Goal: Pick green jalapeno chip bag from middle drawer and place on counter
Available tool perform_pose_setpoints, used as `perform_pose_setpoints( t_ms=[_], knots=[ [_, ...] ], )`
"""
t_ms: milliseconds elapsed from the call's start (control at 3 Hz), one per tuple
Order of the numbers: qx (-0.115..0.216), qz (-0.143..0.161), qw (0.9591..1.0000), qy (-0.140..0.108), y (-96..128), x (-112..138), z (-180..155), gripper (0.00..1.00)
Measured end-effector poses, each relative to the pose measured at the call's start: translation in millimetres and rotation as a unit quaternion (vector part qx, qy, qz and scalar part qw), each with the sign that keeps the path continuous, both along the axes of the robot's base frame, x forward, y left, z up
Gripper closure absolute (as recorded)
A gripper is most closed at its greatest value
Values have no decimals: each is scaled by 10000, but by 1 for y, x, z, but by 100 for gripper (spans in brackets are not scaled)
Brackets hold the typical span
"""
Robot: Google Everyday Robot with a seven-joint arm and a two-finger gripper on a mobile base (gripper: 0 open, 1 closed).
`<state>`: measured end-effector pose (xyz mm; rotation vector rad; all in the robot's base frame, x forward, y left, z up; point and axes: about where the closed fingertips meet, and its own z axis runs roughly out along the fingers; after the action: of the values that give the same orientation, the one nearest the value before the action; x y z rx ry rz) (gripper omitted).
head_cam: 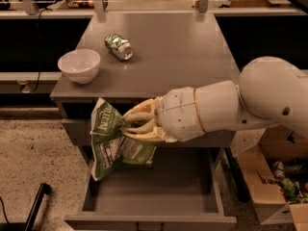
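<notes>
My gripper (129, 124) is shut on the green jalapeno chip bag (109, 141), a crinkled green and white foil bag. It holds the bag in the air above the open middle drawer (149, 196), in front of the cabinet's front edge and just below the level of the counter (178, 47). The bag hangs down to the left of my cream fingers (139, 114). The drawer's bare grey floor shows beneath. My white arm (231, 109) reaches in from the right.
A white bowl (79, 65) stands at the counter's left front. A small green-and-silver drink can (119, 46) lies on its side behind it. A cardboard box (274, 182) with clutter sits on the floor at right. A dark pole (36, 208) leans at lower left.
</notes>
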<state>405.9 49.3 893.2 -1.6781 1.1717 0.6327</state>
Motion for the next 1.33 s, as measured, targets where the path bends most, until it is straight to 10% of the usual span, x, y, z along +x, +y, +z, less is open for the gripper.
perform_pose_setpoints(
  t_ms=[667,1333],
  knots=[
    [667,-749,9948,-187,-67,79,39,100],
    [1156,-1764,9769,-353,-93,214,69,100]
  ],
)
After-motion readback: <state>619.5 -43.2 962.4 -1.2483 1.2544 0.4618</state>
